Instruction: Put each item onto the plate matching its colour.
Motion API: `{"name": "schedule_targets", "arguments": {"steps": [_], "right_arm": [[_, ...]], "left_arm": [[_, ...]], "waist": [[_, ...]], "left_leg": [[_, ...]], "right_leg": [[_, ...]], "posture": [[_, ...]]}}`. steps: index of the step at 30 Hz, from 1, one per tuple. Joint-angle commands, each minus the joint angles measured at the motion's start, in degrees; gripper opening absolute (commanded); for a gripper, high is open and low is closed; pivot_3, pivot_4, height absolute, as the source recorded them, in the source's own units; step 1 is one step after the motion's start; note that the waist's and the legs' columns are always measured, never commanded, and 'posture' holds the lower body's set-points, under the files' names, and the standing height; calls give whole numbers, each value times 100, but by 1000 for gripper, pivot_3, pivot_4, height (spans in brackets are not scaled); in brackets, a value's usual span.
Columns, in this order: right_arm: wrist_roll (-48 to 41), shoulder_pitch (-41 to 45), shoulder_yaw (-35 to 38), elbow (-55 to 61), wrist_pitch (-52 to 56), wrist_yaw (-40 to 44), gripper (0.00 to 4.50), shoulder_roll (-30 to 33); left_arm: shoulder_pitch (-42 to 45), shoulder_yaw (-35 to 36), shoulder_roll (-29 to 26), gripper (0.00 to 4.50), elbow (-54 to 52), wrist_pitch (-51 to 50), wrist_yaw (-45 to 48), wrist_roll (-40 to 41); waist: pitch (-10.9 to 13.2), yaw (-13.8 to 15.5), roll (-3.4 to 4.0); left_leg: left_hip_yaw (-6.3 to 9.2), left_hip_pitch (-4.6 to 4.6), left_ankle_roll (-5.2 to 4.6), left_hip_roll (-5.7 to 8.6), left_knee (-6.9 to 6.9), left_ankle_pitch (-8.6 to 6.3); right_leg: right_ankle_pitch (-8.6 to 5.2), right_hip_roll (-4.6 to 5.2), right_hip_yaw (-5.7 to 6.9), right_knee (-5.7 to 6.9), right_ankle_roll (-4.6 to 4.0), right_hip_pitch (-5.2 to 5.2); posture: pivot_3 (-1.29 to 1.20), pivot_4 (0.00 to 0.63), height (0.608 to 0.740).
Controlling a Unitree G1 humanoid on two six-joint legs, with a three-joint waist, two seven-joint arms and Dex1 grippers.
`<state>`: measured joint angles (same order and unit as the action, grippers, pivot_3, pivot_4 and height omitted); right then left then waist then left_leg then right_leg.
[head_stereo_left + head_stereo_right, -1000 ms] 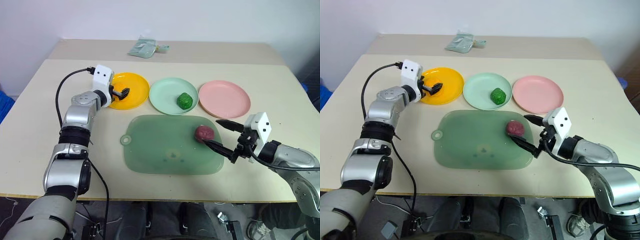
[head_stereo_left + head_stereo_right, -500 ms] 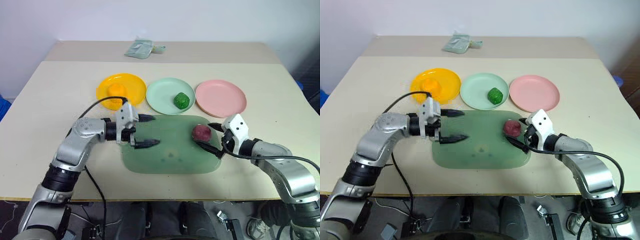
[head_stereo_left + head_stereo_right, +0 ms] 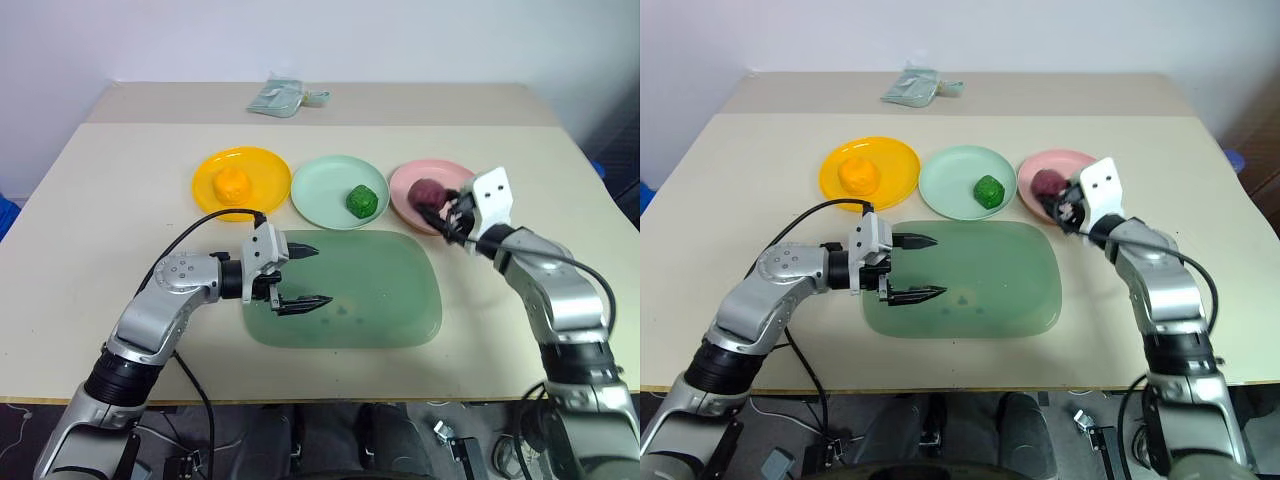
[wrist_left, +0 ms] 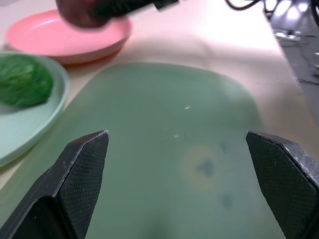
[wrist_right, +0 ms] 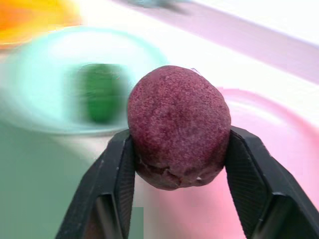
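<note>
Table of pale beige wood seen from above, with three round plates in a row across its middle, toward the far edge. The yellow-orange plate sits at the left end of the row and carries the orange-yellow toy food. The pale mint green plate is in the centre and carries the dark green toy food. The pink plate is at the right end of the row. The right gripper is clamped on the dark red-maroon toy food, one black finger on each side of it, and holds it over the pink plate; whether it touches the plate cannot be told. A large translucent green tray lies just on the near side of the plates, with nothing on it. The left gripper hovers over the left part of this tray, pointing toward the right side of the table, its two black fingers spread wide apart and holding nothing. A small crumpled green packet lies near the far edge of the table.
</note>
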<state>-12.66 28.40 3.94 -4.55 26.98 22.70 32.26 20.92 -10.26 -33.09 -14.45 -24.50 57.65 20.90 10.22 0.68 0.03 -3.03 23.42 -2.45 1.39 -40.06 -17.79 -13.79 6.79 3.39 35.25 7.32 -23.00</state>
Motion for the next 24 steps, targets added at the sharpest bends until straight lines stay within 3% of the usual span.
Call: {"name": "schedule_targets", "arguments": {"steps": [1,4,7,10,13,17,21,24], "right_arm": [[287,498,180,-1140,-357,-410,2997,-182],[450,769,180,-1612,-911,-411,4406,-217],[658,730,101,-1598,-1590,-221,4465,-61],[230,360,341,-1089,-1951,607,4465,186],[-539,-166,733,-419,-1693,1528,4465,490],[-1523,-1787,1304,759,-860,3030,4465,1398],[-1809,-2511,1686,933,-423,3354,4465,1784],[-1703,-2579,1684,793,-451,3399,4465,1826]], "left_arm": [[-158,165,-20,4500,-384,-43,-248,8],[-248,326,27,4500,-487,-105,-570,19],[-250,546,155,4500,-435,48,-1053,-129],[-296,1024,159,4500,-177,-64,-1639,-261],[-606,1642,-26,4500,9,5,-1879,-242],[-1622,2755,-658,4500,280,295,-1630,-211],[-2283,3322,-857,4500,345,312,-1534,-55],[-2574,3459,-859,4500,281,322,-1536,-70]], "waist": [[0,-12,1],[3,-17,5],[4,-19,7],[4,-9,7],[4,-14,7],[3,3,6],[3,-9,7],[2,-8,6]], "left_leg": [[-1,0,0,0,1,0],[-2,3,1,-1,5,1],[-4,3,1,-1,4,1],[-3,3,1,-1,4,1],[-1,3,1,-3,5,1],[1,1,-1,-7,15,-1],[-7,-4,-7,-7,-1,-6],[-2,-29,-8,-8,1,-12]], "right_leg": [[0,0,0,0,0,-2],[0,-1,0,0,0,-4],[0,-1,0,0,1,-5],[0,0,0,0,1,-5],[0,-3,1,0,1,-3],[0,-2,3,-4,1,2],[2,7,2,-15,1,11],[5,21,-2,-14,-14,29]], "posture": [[0,150,740],[0,150,740],[0,150,740],[0,150,740],[0,150,740],[0,150,740],[0,150,740],[0,150,740]]}}
